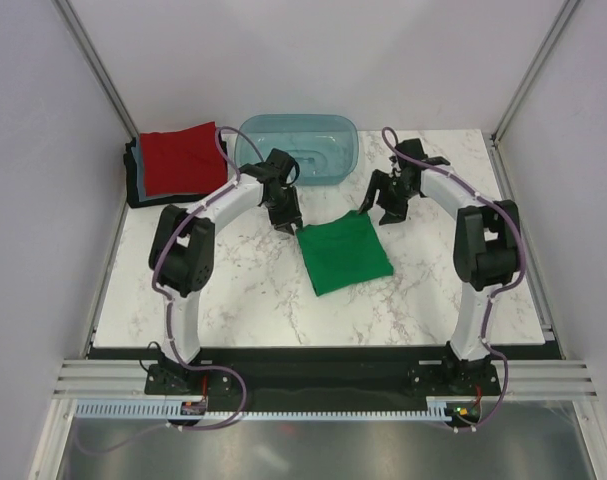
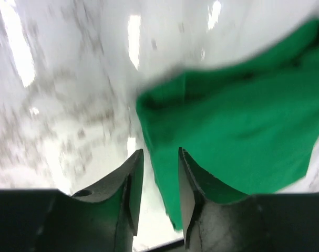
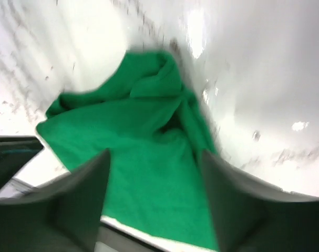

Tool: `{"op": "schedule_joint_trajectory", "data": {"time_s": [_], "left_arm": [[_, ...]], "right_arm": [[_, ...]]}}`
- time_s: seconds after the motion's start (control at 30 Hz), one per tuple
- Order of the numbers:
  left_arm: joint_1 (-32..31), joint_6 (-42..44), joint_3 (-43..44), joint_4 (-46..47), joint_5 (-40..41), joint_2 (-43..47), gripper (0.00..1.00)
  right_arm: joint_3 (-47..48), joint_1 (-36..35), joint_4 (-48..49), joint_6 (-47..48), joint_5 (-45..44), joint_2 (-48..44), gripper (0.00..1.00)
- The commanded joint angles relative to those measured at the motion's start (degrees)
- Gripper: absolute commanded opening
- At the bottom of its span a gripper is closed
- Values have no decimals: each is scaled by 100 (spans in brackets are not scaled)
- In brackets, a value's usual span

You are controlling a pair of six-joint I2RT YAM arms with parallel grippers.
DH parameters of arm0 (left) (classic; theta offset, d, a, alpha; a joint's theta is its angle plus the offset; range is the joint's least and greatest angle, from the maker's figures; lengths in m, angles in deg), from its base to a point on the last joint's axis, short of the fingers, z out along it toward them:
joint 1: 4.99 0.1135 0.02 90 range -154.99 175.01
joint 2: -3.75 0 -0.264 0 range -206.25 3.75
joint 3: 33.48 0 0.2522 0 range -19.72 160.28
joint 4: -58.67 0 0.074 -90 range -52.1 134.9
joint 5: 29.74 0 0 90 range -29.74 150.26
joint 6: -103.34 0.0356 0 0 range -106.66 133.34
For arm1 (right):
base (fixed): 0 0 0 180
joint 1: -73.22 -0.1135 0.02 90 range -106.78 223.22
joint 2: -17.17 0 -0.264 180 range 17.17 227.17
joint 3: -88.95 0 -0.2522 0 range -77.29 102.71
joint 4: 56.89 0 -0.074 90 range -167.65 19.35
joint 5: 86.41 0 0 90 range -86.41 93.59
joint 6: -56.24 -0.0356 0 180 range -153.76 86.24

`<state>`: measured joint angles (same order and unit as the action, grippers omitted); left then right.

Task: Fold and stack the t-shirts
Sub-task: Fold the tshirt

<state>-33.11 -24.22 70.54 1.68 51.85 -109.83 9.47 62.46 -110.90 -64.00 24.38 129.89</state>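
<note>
From the top, the green t-shirt [image 1: 343, 256] lies folded into a rough square in the middle of the marble table [image 1: 233, 290]. The left arm [image 1: 223, 205] holds its jaws just over the cloth's far left corner. The right arm [image 1: 488, 245] holds its jaws by the far right corner. How wide either pair stands cannot be told from here. The translucent teal tub [image 1: 298, 148] stands at the table's far edge, between the two arms. To its left is a stack with a red t-shirt [image 1: 183, 160] on top and a black t-shirt [image 1: 133, 192] showing at its edge.

In the left wrist view, the fingers [image 2: 130, 184] stand a narrow gap apart and grip nothing. The green t-shirt [image 2: 238, 121] spreads beyond and to their right, and its edge shows through the gap.

In the right wrist view, the fingers [image 3: 91, 189] stand well apart and hold nothing. The green t-shirt [image 3: 143, 157] lies rumpled on the table [image 3: 254, 63] below and between them.
</note>
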Motion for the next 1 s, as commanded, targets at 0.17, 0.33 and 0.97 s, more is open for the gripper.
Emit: {"op": "schedule_joint_trajectory", "data": {"time_s": [0.17,0.33,0.97], "left_arm": [[492,724,1733,-644,-224,-693,57],[483,707,452,154,252,335,59],[254,153,-2461,3803,-522,839,63]], "right_arm": [[1082,-48,-211,325,-831,32,98],[19,-101,-45,431,-1043,-1337,98],[-4062,-216,562,704,-533,-3908,98]]}}
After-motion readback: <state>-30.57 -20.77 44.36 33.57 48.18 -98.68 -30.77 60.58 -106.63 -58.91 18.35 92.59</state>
